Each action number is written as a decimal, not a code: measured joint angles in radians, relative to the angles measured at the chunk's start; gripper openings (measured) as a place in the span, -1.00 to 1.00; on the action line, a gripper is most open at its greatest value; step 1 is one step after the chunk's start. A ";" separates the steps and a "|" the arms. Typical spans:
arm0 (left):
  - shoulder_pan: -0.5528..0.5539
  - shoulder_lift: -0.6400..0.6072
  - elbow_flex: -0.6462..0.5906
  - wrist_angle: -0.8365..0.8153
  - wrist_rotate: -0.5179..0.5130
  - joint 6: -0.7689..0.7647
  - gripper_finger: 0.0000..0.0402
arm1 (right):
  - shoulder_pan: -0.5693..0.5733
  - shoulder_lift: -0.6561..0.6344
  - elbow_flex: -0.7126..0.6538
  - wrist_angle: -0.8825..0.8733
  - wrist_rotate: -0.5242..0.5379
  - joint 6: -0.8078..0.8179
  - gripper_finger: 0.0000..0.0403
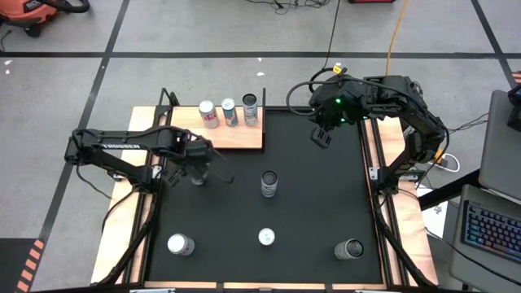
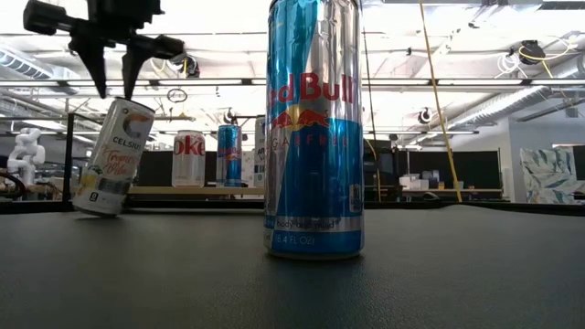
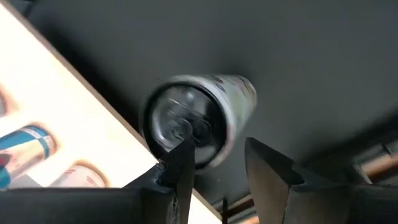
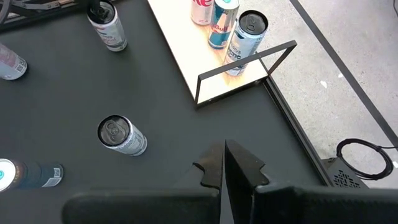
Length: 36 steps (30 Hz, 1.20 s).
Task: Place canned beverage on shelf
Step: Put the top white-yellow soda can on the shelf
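Tilted Celsius can (image 2: 111,157) under left tool (image 2: 113,68), just off shelf (image 1: 244,137).
Left tool parted, tips at can top, grip unclear; can leaning on black mat (image 1: 309,203). Three cans (image 1: 229,111) upright on shelf. Right tool (image 1: 323,136) pressed together, far right. Silver can (image 2: 313,128) upright mid-mat; three more along near edge.

Left end effector (image 1: 198,175) pointing down, fingers parted, right end effector (image 1: 322,135) raised, closed

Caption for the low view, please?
Left gripper at the top of a tilted Celsius can on the black mat, grip unclear, tall Red Bull can in front.
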 joint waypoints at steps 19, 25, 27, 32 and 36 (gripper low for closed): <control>0.000 -0.001 0.000 -0.104 -0.015 0.010 -0.36 | 0.000 0.000 0.000 0.000 0.000 0.005 -1.00; 0.000 -0.001 0.000 -0.105 -0.021 -0.074 -0.36 | 0.000 0.000 0.000 0.000 0.000 0.003 -1.00; -0.002 -0.001 0.000 -0.105 -0.020 -0.095 -0.36 | 0.000 0.000 0.000 0.000 0.000 0.003 -1.00; -0.006 -0.006 0.007 -0.106 -0.008 -0.130 -0.36 | 0.000 0.000 0.000 0.000 0.000 0.002 -1.00; -0.006 -0.006 0.062 -0.105 -0.009 -0.208 -0.36 | 0.000 0.000 0.000 0.000 0.000 -0.002 -1.00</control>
